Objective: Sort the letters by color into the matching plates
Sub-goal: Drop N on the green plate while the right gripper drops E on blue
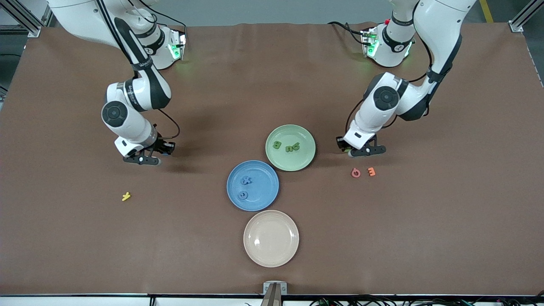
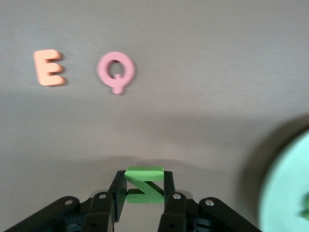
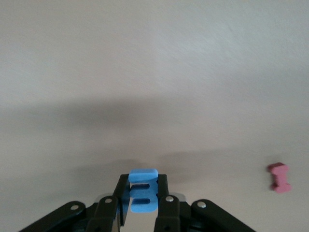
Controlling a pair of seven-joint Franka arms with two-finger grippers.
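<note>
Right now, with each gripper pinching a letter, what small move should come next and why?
Probably lift both. The left gripper is shut on a green letter low beside the green plate; the right gripper is shut on a blue letter, with the blue plate toward the table's middle. Raising them first should clear the rims.

left gripper [image 1: 362, 151] low over table [image 1: 446, 221] at left arm's end, clamped on Z letter [image 2: 144, 185], E letter [image 1: 371, 171] and Q letter [image 1: 355, 173] just beside it, plate [image 1: 309, 159] near, right gripper [image 1: 146, 160] at right arm's end pinching letter [image 3: 143, 190], Y letter [image 1: 126, 196] near it
</note>
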